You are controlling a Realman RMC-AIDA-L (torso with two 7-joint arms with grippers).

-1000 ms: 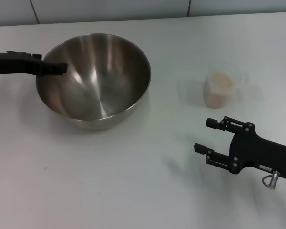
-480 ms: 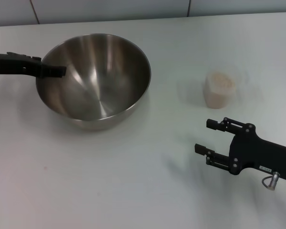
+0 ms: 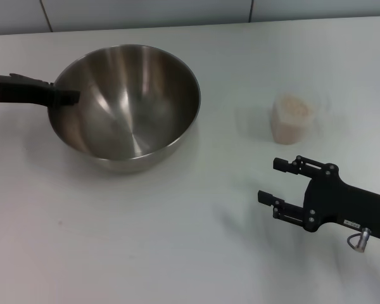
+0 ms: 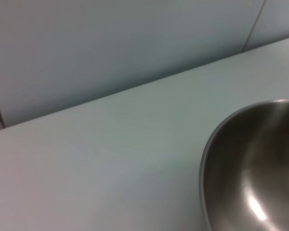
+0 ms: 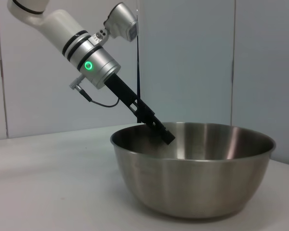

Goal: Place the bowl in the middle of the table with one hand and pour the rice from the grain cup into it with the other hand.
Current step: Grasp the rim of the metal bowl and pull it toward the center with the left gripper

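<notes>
The steel bowl (image 3: 130,104) stands upright on the white table (image 3: 145,240), left of centre; it also shows in the left wrist view (image 4: 250,173) and the right wrist view (image 5: 192,173). My left gripper (image 3: 69,96) reaches over the bowl's left rim, its tip just inside; it shows in the right wrist view (image 5: 164,134) too. The grain cup (image 3: 292,119) stands upright at the right, filled with rice (image 3: 294,106). My right gripper (image 3: 269,180) is open and empty, low over the table, in front of the cup and apart from it.
A pale wall (image 3: 177,12) runs along the table's far edge. Bare tabletop lies between the bowl and the cup, and along the front edge.
My left gripper has drawn back a little to the left along the bowl's rim. The bowl, the cup and the right gripper have stayed in place.
</notes>
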